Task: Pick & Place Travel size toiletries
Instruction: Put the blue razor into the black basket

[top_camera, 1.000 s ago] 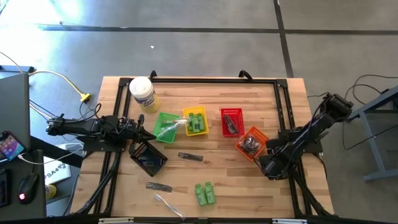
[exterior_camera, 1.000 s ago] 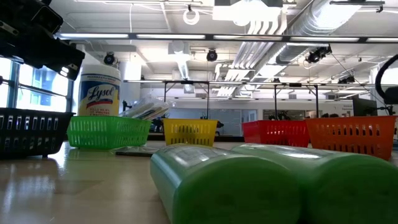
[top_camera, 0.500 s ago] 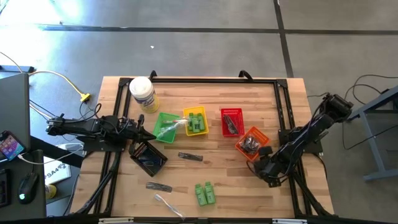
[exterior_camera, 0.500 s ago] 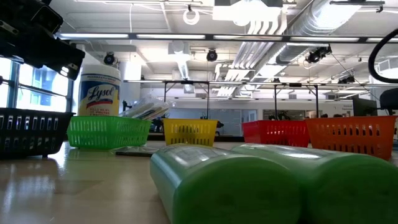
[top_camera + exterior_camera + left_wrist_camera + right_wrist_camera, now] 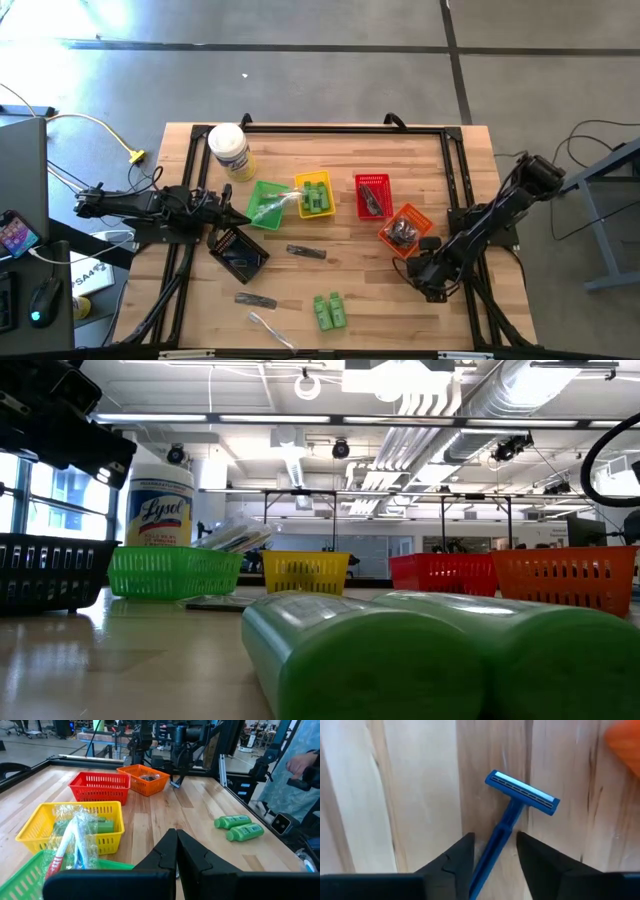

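Note:
A blue razor [image 5: 512, 822] lies flat on the wooden table near the orange basket [image 5: 404, 229]. My right gripper [image 5: 495, 852] points down over it, open, with one finger on each side of the razor's handle [image 5: 497, 840] and a gap to both. In the high view the gripper [image 5: 420, 272] hides the razor. Two green bottles [image 5: 329, 310], two dark sticks [image 5: 306, 252] [image 5: 255, 300] and a clear-wrapped stick [image 5: 268, 328] lie on the table. My left gripper [image 5: 176, 855] waits shut at the table's left side [image 5: 235, 213].
Green [image 5: 265, 203], yellow [image 5: 315, 195], red [image 5: 372, 195] and black [image 5: 238, 252] baskets stand across the middle, some with items inside. A white jar [image 5: 229, 150] stands at the far left. Bare wood lies between the bottles and my right gripper. A person stands beyond the table [image 5: 295, 765].
My right gripper has gone down and toward the table's left and near edges, away from the orange basket, rolling a little at the wrist. Nothing on the table has moved.

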You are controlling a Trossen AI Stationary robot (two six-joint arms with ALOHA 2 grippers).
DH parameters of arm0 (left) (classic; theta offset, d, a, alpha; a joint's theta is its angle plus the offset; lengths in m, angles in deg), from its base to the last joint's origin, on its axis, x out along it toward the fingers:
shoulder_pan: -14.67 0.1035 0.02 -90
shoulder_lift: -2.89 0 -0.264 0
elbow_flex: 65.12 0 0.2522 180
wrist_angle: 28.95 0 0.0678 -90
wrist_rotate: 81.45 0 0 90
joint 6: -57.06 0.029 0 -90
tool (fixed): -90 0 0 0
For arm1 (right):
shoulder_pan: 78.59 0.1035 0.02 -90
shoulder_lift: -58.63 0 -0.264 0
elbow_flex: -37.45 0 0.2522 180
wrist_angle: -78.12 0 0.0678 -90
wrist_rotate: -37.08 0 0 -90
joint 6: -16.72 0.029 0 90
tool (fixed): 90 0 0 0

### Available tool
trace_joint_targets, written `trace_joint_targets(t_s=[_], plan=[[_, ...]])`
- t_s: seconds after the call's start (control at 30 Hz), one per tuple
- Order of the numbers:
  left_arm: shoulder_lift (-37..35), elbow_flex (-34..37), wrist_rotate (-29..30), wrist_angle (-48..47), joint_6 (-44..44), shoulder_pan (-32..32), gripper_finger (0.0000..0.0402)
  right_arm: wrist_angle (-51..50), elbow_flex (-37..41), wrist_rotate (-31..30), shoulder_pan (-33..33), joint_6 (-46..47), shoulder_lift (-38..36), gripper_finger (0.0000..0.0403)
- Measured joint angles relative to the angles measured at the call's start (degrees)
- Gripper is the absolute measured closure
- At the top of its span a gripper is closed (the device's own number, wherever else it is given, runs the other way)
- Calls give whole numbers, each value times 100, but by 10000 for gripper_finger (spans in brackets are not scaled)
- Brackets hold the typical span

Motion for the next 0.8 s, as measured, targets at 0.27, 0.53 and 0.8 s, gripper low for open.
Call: trace_joint_targets(t_s=[0.27, 0.53, 0.8], plan=[[-2, -2, -1, 0, -100, 0, 401, -71, 66, -191, -26, 366, -147, 371], [0, -2, -43, 4, -105, 0, 402, 45, 46, -195, -26, 446, -215, 369], [0, -4, -99, 9, -105, 0, 402, 812, -258, -977, -20, -182, -682, 384]])
